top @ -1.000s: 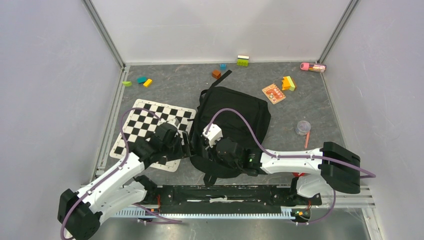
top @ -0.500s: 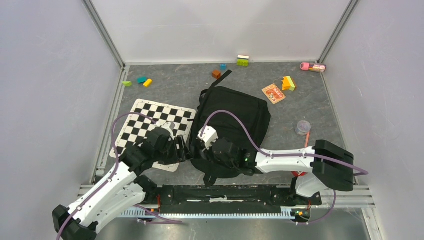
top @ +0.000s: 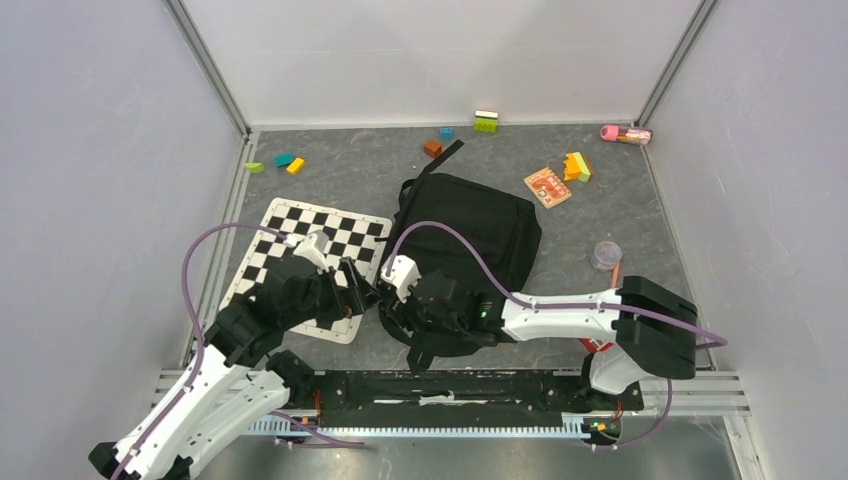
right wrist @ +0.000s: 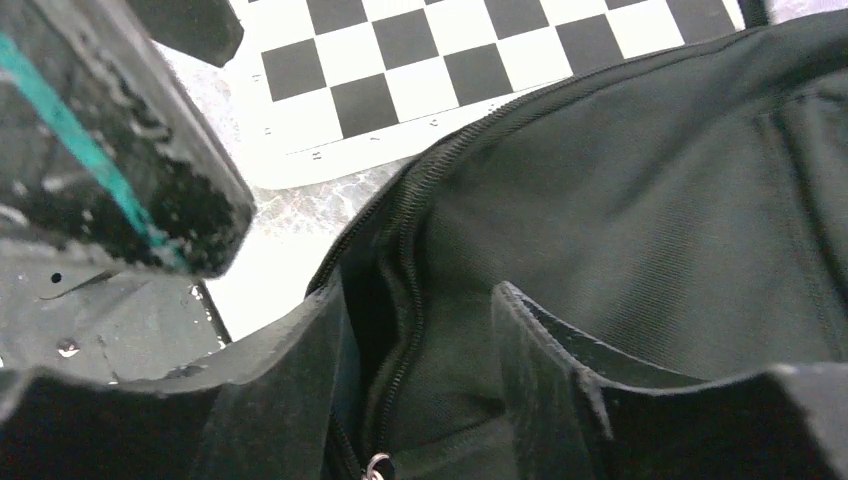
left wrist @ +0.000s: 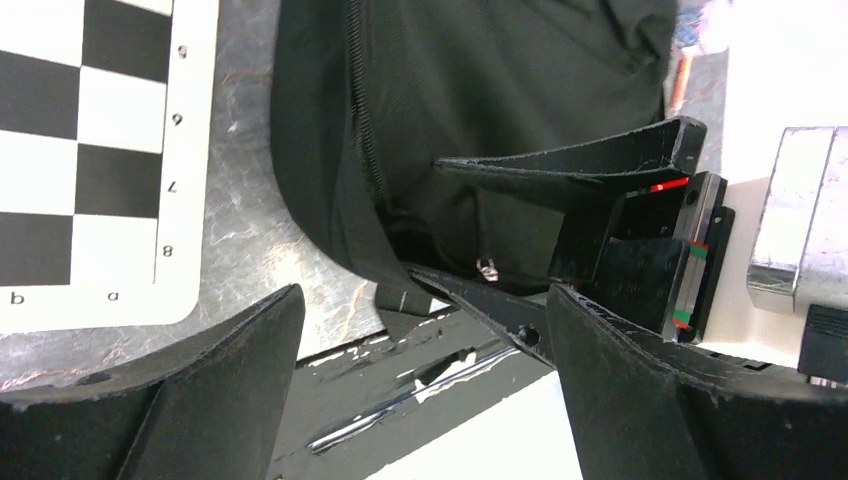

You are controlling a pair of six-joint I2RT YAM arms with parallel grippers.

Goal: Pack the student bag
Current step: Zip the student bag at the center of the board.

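student bag lies mid counter, long axis running near to far, far end leaning slightly right; chessboard just beside its left edge

both end effectors sit at the bag's near-left corner. right end effector is the nearer one: fingers part spread, straddling the zip along the bag's left edge, fabric between them but not pinched. left end effector spread wide, holding nothing, just beside that corner on the chessboard side, bag to its right

likely the next move turns on the zip line lying between the right fingers

zip pull cut off at frame bottom; cannot tell if the zip is open here, no lining shows; in top view the right arm hides the bag's near end. loose blocks far side, well apart
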